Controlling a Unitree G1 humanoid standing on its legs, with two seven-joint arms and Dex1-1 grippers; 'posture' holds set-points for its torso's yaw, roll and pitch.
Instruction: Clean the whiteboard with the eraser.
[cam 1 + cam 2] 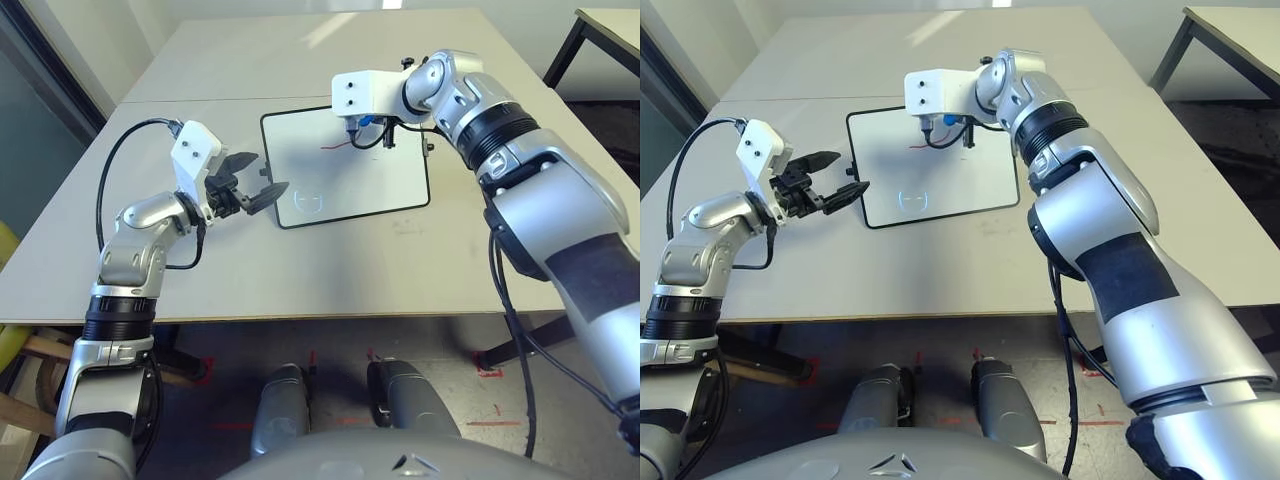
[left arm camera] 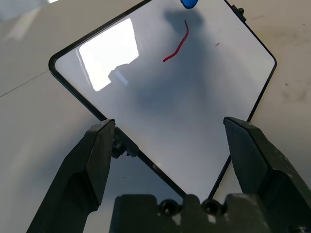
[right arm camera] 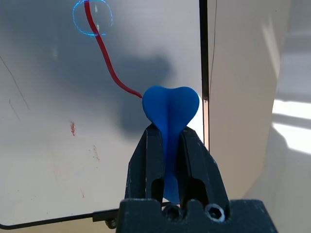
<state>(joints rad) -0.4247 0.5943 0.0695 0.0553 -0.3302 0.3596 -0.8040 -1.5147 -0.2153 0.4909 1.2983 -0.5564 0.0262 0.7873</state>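
The whiteboard (image 1: 385, 180) lies flat on the table, with a short red squiggle (image 2: 177, 46) left near its far edge and a faint circle of reflected light. My right gripper (image 3: 169, 133) is shut on the blue eraser (image 3: 170, 109), whose tip hovers above the board, close to the board's black frame. The eraser (image 1: 368, 122) shows under my right wrist over the board's far side. My left gripper (image 1: 272, 172) hovers open at the board's left edge, its fingers (image 2: 97, 155) spread over the near corner and holding nothing.
The board rests on a pale table (image 1: 300, 270) with a seam running across behind it. A grey knob (image 1: 430, 148) sticks out on the board's right side. A second table (image 1: 610, 30) stands at the far right. Red tape marks (image 1: 488, 370) dot the floor.
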